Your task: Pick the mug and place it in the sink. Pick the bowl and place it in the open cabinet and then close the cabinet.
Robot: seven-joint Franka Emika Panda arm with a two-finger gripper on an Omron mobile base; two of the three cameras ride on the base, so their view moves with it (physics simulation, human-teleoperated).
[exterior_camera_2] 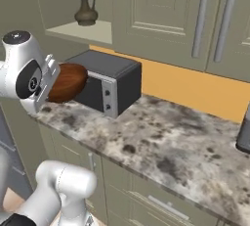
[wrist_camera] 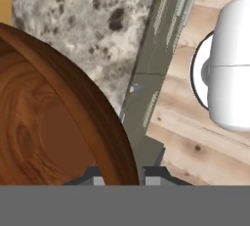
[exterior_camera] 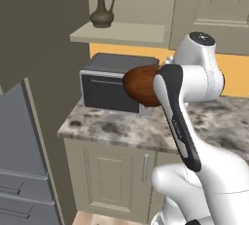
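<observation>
Bowl (exterior_camera: 140, 86): round, shallow, glossy red-brown wood w/ grain, tipped on edge, held up off worktop (exterior_camera: 121, 130), rim clamped in end effector (wrist_camera: 124, 177). Cabinet (exterior_camera_2: 161, 17): olive-beige panelled doors, grey bar handles, above worktop.

You see the bowl (wrist_camera: 44, 122) between the fingers: glossy reddish wood, clear grain. Below it, the counter (wrist_camera: 93, 19) looks like speckled polished stone; the floor (wrist_camera: 180, 122) matt pale planks.

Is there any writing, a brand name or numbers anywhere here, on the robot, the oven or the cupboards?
No text can be read.
Robot arm: small pale marks on its dark link, too blurred to read.
Microwave: no legible label or digits.
Bowl, jug, cabinet doors: plain, no lettering.
</observation>
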